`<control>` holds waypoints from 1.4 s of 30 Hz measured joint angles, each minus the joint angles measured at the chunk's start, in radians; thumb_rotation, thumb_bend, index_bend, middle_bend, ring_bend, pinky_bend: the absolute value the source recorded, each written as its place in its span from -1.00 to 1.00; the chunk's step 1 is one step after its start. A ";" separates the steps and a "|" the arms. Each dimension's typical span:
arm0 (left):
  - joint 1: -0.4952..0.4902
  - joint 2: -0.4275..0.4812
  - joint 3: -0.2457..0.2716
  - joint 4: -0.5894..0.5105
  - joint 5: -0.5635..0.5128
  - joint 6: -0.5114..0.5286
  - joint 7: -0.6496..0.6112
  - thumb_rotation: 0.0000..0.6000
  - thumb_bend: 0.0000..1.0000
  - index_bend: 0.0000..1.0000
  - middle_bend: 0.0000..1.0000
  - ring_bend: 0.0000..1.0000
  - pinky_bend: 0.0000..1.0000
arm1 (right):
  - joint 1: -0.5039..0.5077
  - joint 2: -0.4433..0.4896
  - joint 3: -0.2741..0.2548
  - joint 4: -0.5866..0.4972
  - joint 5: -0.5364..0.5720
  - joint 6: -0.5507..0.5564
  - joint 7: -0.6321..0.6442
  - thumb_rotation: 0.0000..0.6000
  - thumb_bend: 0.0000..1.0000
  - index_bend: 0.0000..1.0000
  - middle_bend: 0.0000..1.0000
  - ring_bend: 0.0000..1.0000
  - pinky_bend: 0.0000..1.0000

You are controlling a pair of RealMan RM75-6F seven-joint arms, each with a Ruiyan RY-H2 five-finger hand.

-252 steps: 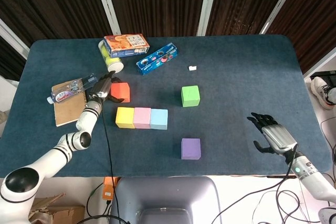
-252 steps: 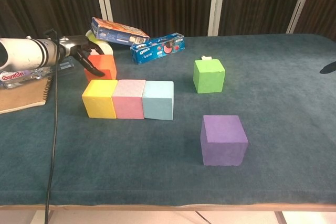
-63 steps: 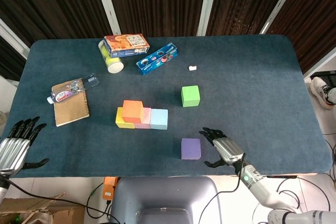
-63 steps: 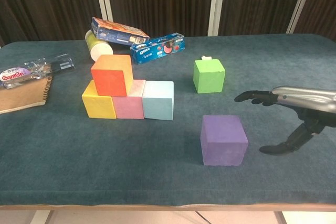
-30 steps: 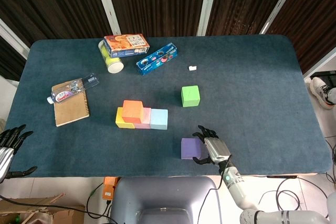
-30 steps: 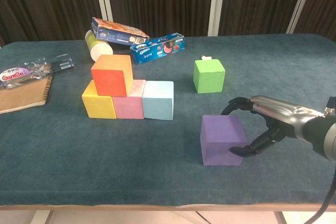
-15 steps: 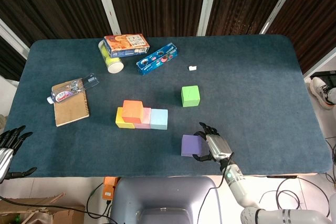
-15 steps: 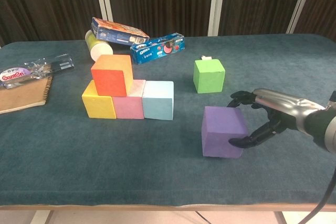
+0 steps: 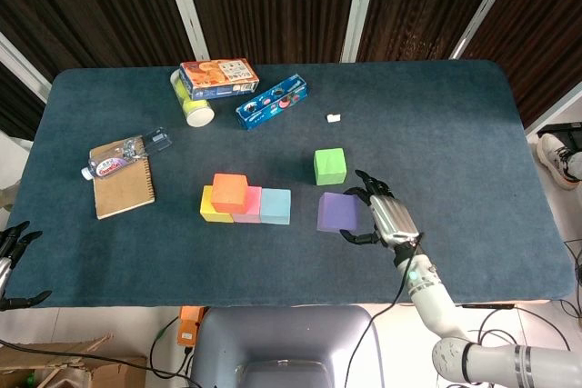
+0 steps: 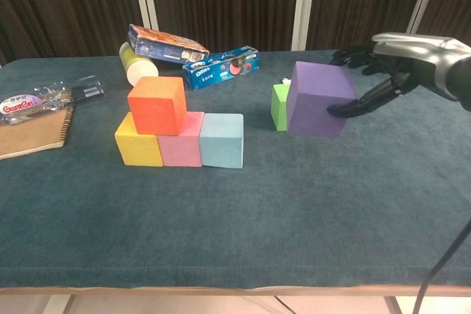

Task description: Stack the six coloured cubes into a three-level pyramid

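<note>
The right hand grips the purple cube in its fingers, lifted right of the 4 stacked cubes. The left hand hangs open.

right hand gripping, left hand idle at the edge

the right hand holds the purple cube off the table, dark fingers over its top edge and the thumb pressed against its near face; its silver back faces up and the forearm runs back toward the robot's lower right in the head view. the left hand shows only in the head view, at the left edge, over the table's near left corner, dark fingers spread apart and holding nothing.
</note>
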 measured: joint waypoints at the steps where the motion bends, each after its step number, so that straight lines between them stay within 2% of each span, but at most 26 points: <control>1: 0.000 -0.002 -0.002 0.001 -0.004 -0.003 0.001 0.69 -0.99 -0.68 -0.98 -1.00 -0.83 | 0.028 0.001 0.016 0.004 0.038 -0.008 -0.022 0.89 -0.46 -0.04 -0.97 -1.00 -1.00; 9: 0.000 -0.007 -0.015 0.008 -0.035 -0.033 -0.001 0.69 -0.99 -0.68 -0.98 -1.00 -0.83 | 0.215 -0.030 0.095 0.069 0.266 -0.052 -0.140 0.89 -0.45 -0.10 -0.98 -1.00 -1.00; 16: -0.007 -0.011 -0.027 0.018 -0.044 -0.058 -0.012 0.69 -0.99 -0.68 -0.98 -1.00 -0.83 | 0.335 -0.089 0.113 0.173 0.438 -0.077 -0.205 0.89 -0.45 -0.11 -0.99 -1.00 -1.00; 24: -0.008 -0.016 -0.033 0.027 -0.045 -0.073 -0.018 0.69 -0.99 -0.68 -0.98 -1.00 -0.83 | 0.399 -0.135 0.122 0.236 0.517 -0.099 -0.195 0.88 -0.45 -0.12 -1.00 -1.00 -1.00; 35: -0.004 -0.019 -0.037 0.038 -0.035 -0.076 -0.037 0.69 -0.99 -0.68 -0.98 -1.00 -0.83 | 0.475 -0.196 0.116 0.272 0.570 -0.047 -0.232 0.89 -0.45 -0.14 -1.00 -1.00 -1.00; 42: -0.005 -0.020 -0.037 0.038 -0.033 -0.084 -0.024 0.68 -0.99 -0.68 -0.98 -1.00 -0.83 | 0.521 -0.250 0.119 0.340 0.615 -0.036 -0.262 0.88 -0.45 -0.15 -1.00 -1.00 -1.00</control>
